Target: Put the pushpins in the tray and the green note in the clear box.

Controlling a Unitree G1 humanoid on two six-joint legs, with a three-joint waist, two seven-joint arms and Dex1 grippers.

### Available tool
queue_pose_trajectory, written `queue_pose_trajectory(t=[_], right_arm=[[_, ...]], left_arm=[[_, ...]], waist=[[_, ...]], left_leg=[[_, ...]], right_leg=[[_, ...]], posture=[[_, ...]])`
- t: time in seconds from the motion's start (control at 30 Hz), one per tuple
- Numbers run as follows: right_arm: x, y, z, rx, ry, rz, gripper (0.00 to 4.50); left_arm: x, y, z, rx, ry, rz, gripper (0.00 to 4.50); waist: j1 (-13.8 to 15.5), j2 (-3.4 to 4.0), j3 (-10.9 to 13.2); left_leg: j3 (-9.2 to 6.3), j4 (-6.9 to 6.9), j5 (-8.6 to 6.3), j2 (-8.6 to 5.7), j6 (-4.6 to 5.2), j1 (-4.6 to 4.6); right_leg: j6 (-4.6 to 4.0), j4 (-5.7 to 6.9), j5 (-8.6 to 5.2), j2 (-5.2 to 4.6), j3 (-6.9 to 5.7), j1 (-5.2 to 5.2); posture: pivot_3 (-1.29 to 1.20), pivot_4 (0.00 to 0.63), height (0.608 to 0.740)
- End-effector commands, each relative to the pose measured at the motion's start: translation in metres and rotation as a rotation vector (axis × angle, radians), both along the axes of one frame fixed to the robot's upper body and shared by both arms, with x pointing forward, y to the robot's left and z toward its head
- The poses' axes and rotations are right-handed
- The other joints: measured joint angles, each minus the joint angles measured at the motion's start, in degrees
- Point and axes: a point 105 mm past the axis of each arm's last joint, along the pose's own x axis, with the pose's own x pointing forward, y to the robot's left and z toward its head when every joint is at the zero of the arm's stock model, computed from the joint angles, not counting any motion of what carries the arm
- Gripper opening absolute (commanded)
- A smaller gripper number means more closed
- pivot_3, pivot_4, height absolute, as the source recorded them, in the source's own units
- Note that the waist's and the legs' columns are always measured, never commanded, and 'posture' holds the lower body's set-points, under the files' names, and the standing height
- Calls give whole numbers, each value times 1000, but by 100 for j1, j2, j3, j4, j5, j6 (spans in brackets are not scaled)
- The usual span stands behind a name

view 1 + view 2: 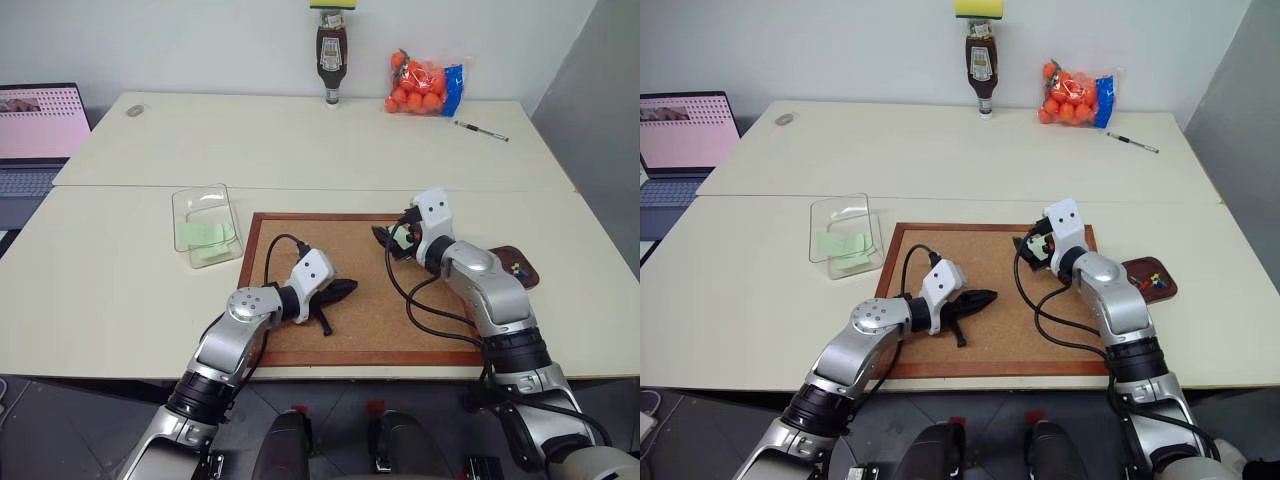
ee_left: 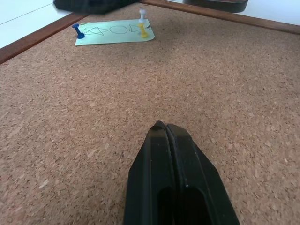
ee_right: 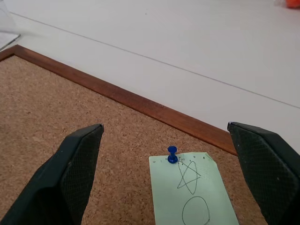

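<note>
The green note [image 3: 193, 194] lies on the corkboard [image 1: 350, 330] near its far right corner, with a star and a circle drawn on it. A blue pushpin [image 3: 172, 154] holds one corner and a yellow pushpin [image 2: 142, 31] another. My right gripper [image 3: 165, 126] hangs open just over the note, its fingers on either side of the blue pin. My left gripper [image 1: 350, 288] is shut on nothing, low over the middle of the board. The dark brown tray [image 1: 1168, 292], right of the board, holds a few coloured pushpins [image 1: 1152, 280]. The clear box [image 1: 205, 225], left of the board, holds pale green slips.
At the table's far edge stand an upside-down sauce bottle [image 1: 331, 60] and a bag of oranges [image 1: 422, 85], with a pen [image 1: 480, 130] to their right. A laptop [image 1: 35, 130] sits at the far left. Cables loop from both wrists over the board.
</note>
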Motion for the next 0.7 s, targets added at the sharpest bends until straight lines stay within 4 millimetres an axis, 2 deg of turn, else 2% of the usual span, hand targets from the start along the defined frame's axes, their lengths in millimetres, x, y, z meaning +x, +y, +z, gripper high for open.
queue_pose_trajectory(t=[0.03,0.43,0.7], right_arm=[[11,1,12,0,-58,-4,4135],[15,0,4,-30,-56,-30,1815],[17,0,9,-67,-68,-39,283]], left_arm=[[-9,0,-13,29,45,-11,0],[-11,0,-14,35,43,-7,0],[-11,-2,-15,37,43,-13,0]], waist=[[-2,0,0],[-1,1,0],[-1,1,0]], left_leg=[[0,0,0,1,0,1],[-2,0,0,1,0,1],[-2,0,0,1,0,0]], right_leg=[[0,0,0,0,-1,0],[-1,1,1,-1,-1,0],[-1,2,1,-1,0,0]], posture=[[0,150,740],[0,150,740],[0,150,740]])
